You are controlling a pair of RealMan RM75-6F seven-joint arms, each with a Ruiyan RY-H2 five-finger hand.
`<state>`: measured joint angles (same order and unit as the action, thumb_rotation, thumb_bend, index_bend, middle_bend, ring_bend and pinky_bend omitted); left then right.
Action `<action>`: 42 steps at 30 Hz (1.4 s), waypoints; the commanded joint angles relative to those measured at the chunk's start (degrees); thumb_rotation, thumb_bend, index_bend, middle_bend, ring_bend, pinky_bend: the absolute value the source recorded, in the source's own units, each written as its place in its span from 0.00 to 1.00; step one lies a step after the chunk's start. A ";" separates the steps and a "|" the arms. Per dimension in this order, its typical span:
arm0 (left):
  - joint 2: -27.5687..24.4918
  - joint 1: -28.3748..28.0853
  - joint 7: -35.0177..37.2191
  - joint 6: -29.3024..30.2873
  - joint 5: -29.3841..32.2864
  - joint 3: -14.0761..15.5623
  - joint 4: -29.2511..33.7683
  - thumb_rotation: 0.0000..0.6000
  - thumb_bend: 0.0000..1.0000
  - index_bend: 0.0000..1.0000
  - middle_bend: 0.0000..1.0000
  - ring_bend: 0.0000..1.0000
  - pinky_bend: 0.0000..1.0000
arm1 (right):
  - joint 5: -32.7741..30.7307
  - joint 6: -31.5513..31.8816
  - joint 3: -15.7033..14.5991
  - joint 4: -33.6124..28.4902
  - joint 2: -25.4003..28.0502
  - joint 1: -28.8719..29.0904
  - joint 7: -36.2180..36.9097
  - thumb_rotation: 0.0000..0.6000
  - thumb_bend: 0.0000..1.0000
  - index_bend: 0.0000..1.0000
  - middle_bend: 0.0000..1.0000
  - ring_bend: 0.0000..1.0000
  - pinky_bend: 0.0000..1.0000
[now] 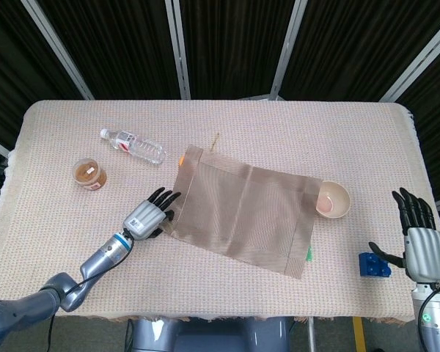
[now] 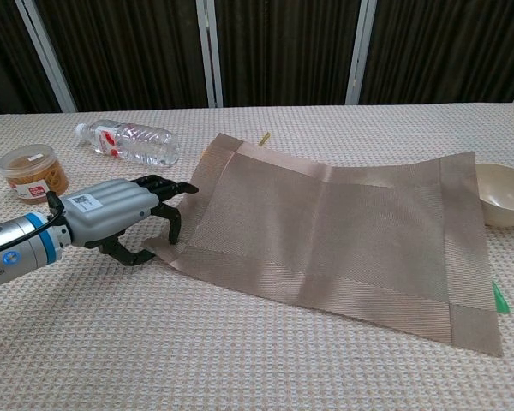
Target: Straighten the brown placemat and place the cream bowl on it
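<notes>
While the brown placemat (image 1: 242, 216) lies crooked in the middle of the tabletop (image 1: 227, 121), we see our left hand (image 1: 148, 217) at its left corner. In the chest view, the fingers (image 2: 158, 183) reach over the mat's edge and the thumb curls in at the corner, so the hand seems to pinch the mat. The cream bowl (image 1: 332, 199) sits upright just off the mat's right corner, touching its edge or almost. Our right hand (image 1: 422, 246) is well apart, at the right edge of the tabletop, with its fingers spread and nothing in it. A blue block (image 1: 374, 265) lies just beside it. A water bottle (image 1: 133, 145) lies on its side at the back left, and a small brown jar (image 1: 89, 174) stands near it.
</notes>
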<state>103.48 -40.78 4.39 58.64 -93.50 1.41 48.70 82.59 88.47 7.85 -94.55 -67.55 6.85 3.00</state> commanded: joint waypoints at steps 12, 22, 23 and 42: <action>0.54 0.18 -0.06 1.00 0.20 0.20 0.05 1.00 0.52 0.57 0.00 0.00 0.00 | 0.75 0.33 0.15 -0.45 0.20 -0.30 0.42 1.00 0.05 0.00 0.00 0.00 0.00; -3.07 2.36 -2.71 3.15 0.28 1.47 6.35 1.00 0.53 0.60 0.00 0.00 0.00 | 1.29 0.70 0.24 -0.97 0.49 -0.57 0.62 1.00 0.05 0.00 0.00 0.00 0.00; -3.90 2.80 -3.42 3.40 0.37 1.72 7.97 1.00 0.53 0.60 0.00 0.00 0.00 | 1.32 0.73 0.25 -1.07 0.54 -0.61 0.71 1.00 0.05 0.00 0.00 0.00 0.00; -19.32 11.52 -22.44 4.15 6.18 7.21 38.19 1.00 0.58 0.59 0.00 0.00 0.00 | 3.96 2.72 -0.38 -3.03 1.06 -1.66 0.17 1.00 0.05 0.00 0.00 0.00 0.00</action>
<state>85.13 -30.07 -17.14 62.84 -87.77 7.84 85.74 86.52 91.16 7.49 -97.54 -66.50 5.21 3.19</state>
